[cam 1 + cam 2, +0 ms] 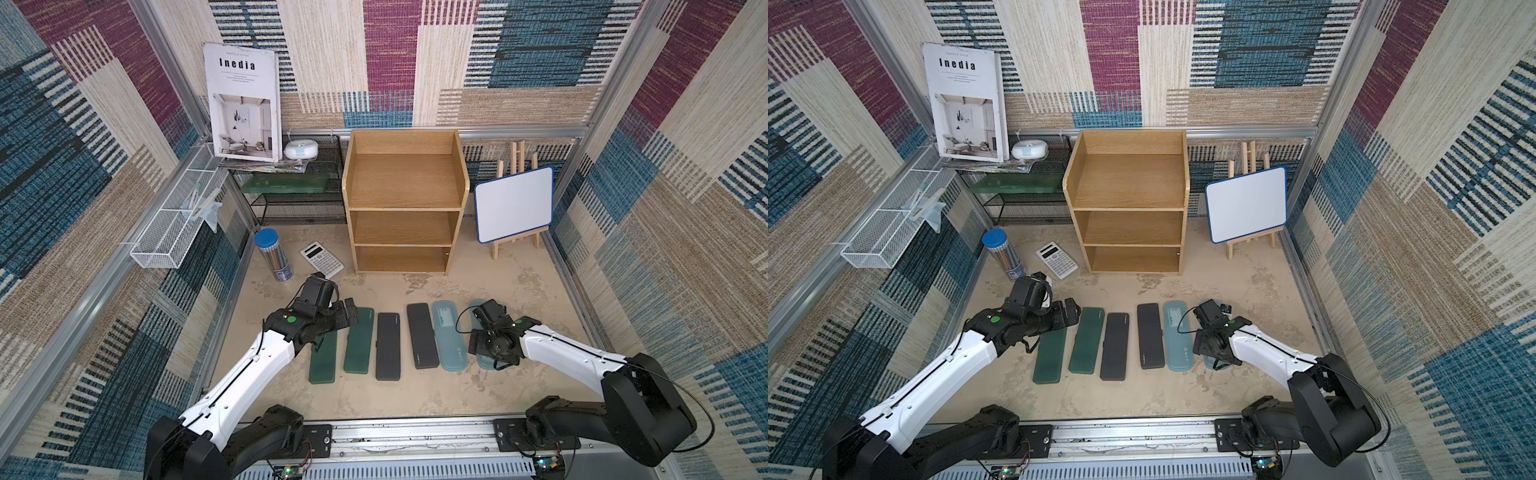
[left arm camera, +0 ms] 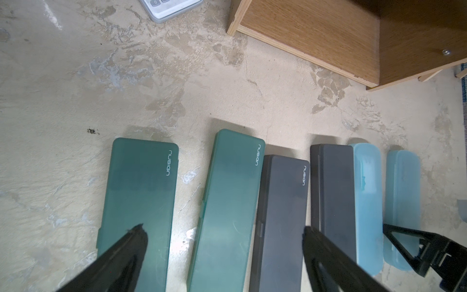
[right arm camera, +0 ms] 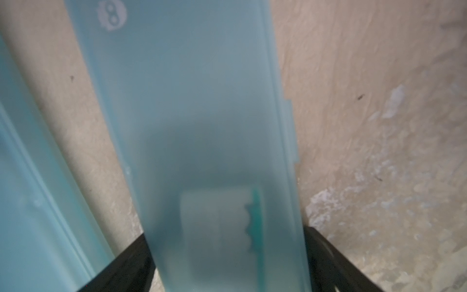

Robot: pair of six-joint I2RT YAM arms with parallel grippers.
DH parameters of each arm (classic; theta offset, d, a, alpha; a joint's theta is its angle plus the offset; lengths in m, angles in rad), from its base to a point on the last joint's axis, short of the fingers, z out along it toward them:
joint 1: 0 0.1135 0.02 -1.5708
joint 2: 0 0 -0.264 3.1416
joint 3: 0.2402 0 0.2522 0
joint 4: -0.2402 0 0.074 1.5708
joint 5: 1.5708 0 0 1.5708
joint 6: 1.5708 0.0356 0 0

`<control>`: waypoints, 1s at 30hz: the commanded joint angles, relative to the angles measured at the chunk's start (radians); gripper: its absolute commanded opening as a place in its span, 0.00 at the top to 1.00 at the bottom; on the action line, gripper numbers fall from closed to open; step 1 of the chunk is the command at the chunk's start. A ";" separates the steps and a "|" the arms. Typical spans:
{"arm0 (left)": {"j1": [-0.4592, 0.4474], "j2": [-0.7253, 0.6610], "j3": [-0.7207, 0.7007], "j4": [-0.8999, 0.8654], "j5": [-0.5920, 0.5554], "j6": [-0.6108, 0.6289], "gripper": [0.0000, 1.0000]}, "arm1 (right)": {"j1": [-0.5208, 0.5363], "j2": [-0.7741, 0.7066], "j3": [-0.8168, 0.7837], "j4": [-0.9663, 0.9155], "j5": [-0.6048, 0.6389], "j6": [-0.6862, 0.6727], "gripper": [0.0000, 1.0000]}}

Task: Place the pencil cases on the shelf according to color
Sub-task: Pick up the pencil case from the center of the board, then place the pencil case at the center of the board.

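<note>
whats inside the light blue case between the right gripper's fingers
Through the frosted light blue case, a pale card with a wavy green edge shows. Anything else inside is hidden by the cloudy plastic.

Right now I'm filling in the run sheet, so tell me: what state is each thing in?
shelf: all three tiers empty.
dark green cases: closed, flat on the table.
black cases: closed, flat on the table.
inner light blue case: closed, flat on the table.
left pincer: open, empty.
right pincer: jaws either side of the outer light blue case, grip unclear.
outer light blue case: closed.
whiteboard: blank.
</note>
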 commanded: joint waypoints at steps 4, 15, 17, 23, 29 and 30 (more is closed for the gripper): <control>-0.001 -0.002 0.005 0.015 0.002 0.007 0.00 | 0.012 0.008 -0.021 -0.007 -0.066 0.019 0.18; -0.001 -0.025 0.010 0.006 0.007 0.001 0.00 | 0.029 -0.153 0.004 -0.061 -0.053 0.012 0.32; -0.001 -0.029 0.011 0.006 0.003 -0.001 0.00 | 0.029 -0.174 0.013 -0.074 -0.055 0.015 0.32; -0.001 -0.024 0.023 0.003 0.012 -0.004 0.00 | 0.029 -0.193 0.032 -0.093 -0.062 0.017 0.33; -0.001 -0.026 0.029 0.005 0.006 -0.002 0.00 | 0.030 -0.211 0.078 -0.122 -0.055 0.011 0.34; -0.001 -0.025 0.034 0.004 0.006 -0.002 0.00 | 0.031 -0.216 0.086 -0.123 -0.058 0.010 0.34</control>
